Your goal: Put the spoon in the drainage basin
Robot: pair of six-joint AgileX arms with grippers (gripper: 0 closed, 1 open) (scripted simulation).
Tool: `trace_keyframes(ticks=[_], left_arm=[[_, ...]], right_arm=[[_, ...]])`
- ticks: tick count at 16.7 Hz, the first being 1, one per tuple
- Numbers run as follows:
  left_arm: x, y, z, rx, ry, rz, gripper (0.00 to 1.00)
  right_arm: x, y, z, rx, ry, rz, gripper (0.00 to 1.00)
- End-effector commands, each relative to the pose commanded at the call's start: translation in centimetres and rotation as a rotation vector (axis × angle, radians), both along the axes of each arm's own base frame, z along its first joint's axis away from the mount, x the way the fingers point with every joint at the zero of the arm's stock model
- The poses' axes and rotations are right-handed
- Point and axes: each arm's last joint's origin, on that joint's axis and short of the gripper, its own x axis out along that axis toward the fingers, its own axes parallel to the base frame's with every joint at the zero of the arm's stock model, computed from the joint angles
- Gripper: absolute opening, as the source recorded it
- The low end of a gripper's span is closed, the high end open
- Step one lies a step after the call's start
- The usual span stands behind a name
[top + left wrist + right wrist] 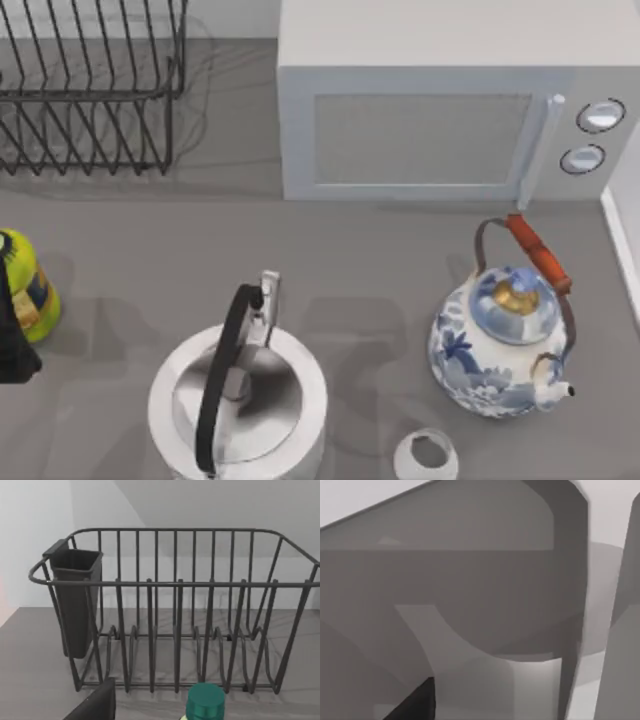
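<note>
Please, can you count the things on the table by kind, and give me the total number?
Kettles and teapots: 2, the steel kettle and the blue-and-white teapot
Wire racks: 1, the drainage basin
Microwaves: 1, the white microwave
Bottles: 1, the yellow-green bottle
Small white cups: 1, the white cup
Total: 6

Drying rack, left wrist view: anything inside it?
The rack holds no dishes or spoon: bare slots and grey table show through the bars. A dark cup hangs at one end; its inside is hidden by its walls. A green cap sits in front.
</note>
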Motion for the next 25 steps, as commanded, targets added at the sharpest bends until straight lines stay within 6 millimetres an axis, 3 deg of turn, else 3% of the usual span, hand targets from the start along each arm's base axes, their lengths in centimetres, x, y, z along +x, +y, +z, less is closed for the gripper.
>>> trace_keyframes(ticks=[4, 12, 19, 22, 25], left_arm=[[0.0, 0.0, 0.0, 0.000, 0.000, 0.000, 1.00], [0.0, 0.0, 0.0, 0.000, 0.000, 0.000, 1.00], [0.0, 0.0, 0.0, 0.000, 0.000, 0.000, 1.00], [0.0, 0.0, 0.0, 0.000, 0.000, 0.000, 1.00], [0.0, 0.0, 0.0, 0.000, 0.000, 0.000, 1.00]], right_arm=[[0.5, -0.3, 1.7, -0.003, -0.005, 0.002, 0.00], [0.1, 0.0, 9.7, 0.003, 0.004, 0.000, 0.00], [0.2, -0.1, 9.9, 0.005, 0.006, -0.001, 0.00], [2.2, -0.6, 10.4, 0.018, 0.031, -0.006, 0.00], [6.0, -1.5, 11.3, 0.032, 0.065, -0.008, 0.00]])
